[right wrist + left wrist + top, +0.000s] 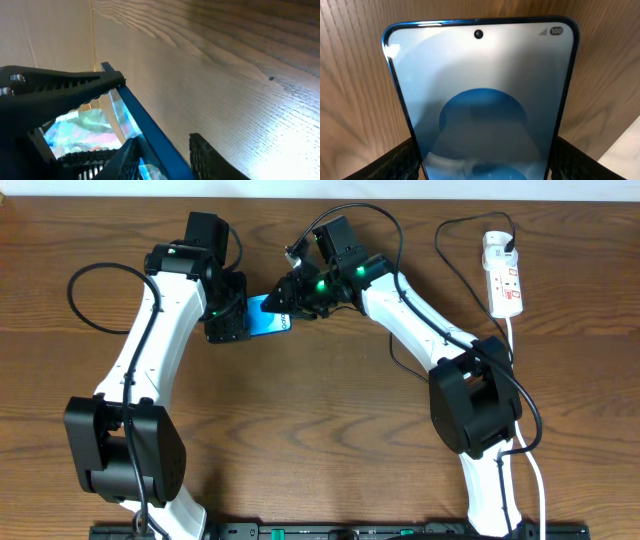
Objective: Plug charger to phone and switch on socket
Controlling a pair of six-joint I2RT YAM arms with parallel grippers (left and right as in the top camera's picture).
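Phone (270,320), a slim smartphone with a light-blue screen, is clamped in the left gripper (243,320) over the brown wooden table (330,440), apparently steadied for plugging. The right gripper (283,298) has its fingers apart, straddling the phone's edge.

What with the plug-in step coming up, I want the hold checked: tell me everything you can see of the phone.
The phone is a slim rectangle with a blue rim, rounded corners and a light-blue screen showing a darker blue circle, a punch-hole camera at top centre and small icons in one corner. The left claw grips its long sides with black pads; the right claw sits at its other end. It seems tilted above the wooden table.
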